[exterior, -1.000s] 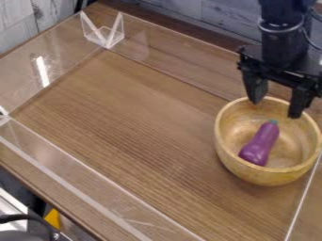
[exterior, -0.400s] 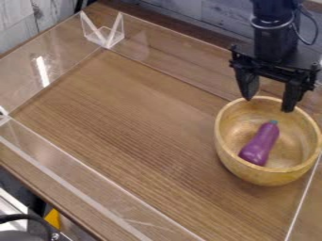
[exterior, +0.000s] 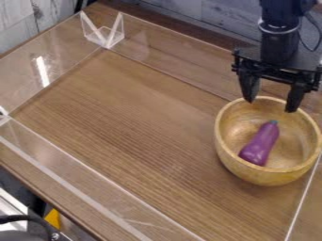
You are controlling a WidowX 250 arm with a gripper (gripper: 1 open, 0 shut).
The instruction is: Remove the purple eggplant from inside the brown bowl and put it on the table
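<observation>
The purple eggplant (exterior: 261,143) lies inside the brown bowl (exterior: 229,153) at the right side of the table (exterior: 138,132), its darker stem tip pointing to the far side. My gripper (exterior: 274,99) hangs over the bowl's far rim, above and just behind the eggplant. Its two black fingers (exterior: 249,88) point down and stand wide open with nothing between them. The gripper touches neither the eggplant nor the bowl.
Clear acrylic walls (exterior: 75,193) edge the tabletop at the front, left and back. A folded clear acrylic piece (exterior: 104,31) stands at the far left corner. The bowl sits close to the right edge.
The gripper shifted slightly left and back toward the right over the bowl's far rim, ending about where it started. Its jaws stayed open. The eggplant and bowl have not moved.
</observation>
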